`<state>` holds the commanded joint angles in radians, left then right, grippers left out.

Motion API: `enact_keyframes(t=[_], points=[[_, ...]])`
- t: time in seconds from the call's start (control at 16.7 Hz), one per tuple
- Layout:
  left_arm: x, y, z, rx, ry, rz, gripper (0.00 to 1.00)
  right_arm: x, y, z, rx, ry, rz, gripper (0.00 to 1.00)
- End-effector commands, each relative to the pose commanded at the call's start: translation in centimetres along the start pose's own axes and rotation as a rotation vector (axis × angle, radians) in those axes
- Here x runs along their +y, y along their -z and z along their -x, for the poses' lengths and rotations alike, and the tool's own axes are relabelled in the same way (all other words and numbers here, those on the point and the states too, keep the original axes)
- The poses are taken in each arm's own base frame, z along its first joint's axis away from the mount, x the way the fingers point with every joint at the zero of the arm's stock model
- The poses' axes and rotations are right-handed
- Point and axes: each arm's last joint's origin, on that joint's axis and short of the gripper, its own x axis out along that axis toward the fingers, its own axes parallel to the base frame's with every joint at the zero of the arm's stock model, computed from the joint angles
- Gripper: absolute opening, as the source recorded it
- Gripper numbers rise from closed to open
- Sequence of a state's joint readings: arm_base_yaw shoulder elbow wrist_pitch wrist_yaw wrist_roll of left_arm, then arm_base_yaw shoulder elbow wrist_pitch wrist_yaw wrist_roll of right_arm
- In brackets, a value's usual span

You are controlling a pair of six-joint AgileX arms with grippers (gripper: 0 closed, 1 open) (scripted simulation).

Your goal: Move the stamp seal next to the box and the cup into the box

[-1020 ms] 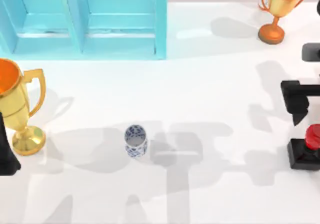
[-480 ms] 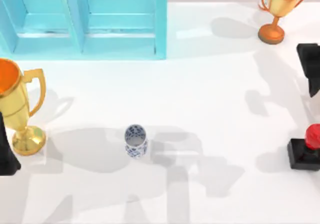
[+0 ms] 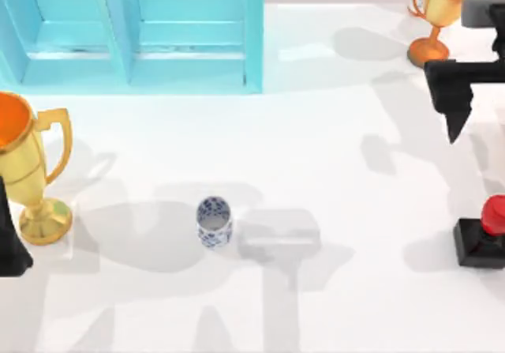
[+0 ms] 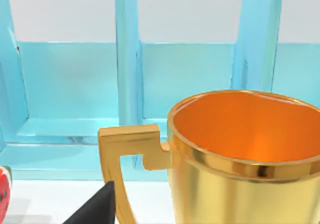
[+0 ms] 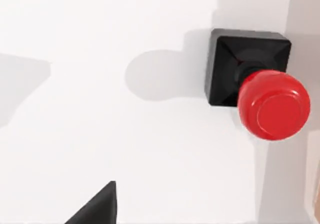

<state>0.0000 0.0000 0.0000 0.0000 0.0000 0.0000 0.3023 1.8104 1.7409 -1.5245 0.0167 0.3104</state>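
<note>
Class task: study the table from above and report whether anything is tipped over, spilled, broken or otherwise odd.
Nothing stands out. The small blue-patterned white cup, the black-based stamp seal with red knob, the gold two-handled trophy and the orange trophy all stand upright and undamaged.

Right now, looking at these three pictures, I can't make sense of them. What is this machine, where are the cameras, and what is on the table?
This is a simulated two-armed AgileX robot at a white table. One picture looks down from above; the other two come from cameras on each arm's wrist.

From above, the right pincer hangs at the table's right edge, near the orange trophy. The left pincer is at the left edge, beside the gold trophy. Neither holds anything.

On the table: a small blue-patterned cup near the middle, a stamp seal with a black base and red knob at the right, and a light blue box with compartments at the back left.

The right wrist camera looks down on the stamp seal; the left one faces the gold trophy and box.
</note>
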Motion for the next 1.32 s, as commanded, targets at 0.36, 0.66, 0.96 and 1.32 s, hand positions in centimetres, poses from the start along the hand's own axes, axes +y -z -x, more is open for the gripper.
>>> enact_keyframes(t=[0.36, 0.66, 0.96, 1.32], points=[[0.0, 0.0, 0.0, 0.0, 0.0, 0.0, 1.0, 13.7, -3.1, -2.0, -0.047, 0.013, 0.001, 1.0], [0.0, 0.0, 0.0, 0.0, 0.0, 0.0, 1.0, 25.5, -0.2, -5.5, -0.105, -0.016, -0.005, 1.0], [0.0, 0.0, 0.0, 0.0, 0.0, 0.0, 1.0, 29.7, 2.4, -7.6, -0.116, -0.022, -0.007, 1.0], [0.0, 0.0, 0.0, 0.0, 0.0, 0.0, 1.0, 29.8, 2.1, -8.3, -0.118, -0.025, -0.007, 1.0]])
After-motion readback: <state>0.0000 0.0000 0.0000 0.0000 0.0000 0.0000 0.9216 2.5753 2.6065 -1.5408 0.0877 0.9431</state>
